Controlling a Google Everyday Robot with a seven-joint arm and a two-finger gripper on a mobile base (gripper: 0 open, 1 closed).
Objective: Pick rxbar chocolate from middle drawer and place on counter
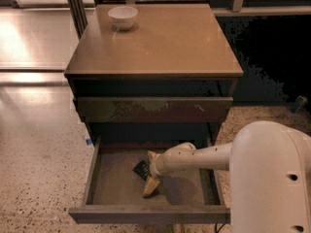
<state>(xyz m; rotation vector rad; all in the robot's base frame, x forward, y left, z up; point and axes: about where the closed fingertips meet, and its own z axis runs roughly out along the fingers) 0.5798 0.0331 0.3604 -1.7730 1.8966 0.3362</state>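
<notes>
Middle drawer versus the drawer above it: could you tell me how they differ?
The middle drawer is open, showing a greyish bottom; the upper drawer is shut. The upper drawer's front has worn patches; the middle drawer's is plain. Both are dark wood. The gripper is inside the middle drawer, by the rxbar chocolate.

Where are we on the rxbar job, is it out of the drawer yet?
Not yet. Done: the middle drawer stands pulled open and the gripper is down inside it. In hand: the gripper is open right at the rxbar chocolate, which lies on the drawer floor, not lifted. Left: close on the bar, lift it out and set it on the counter, where only a white bowl sits.
</notes>
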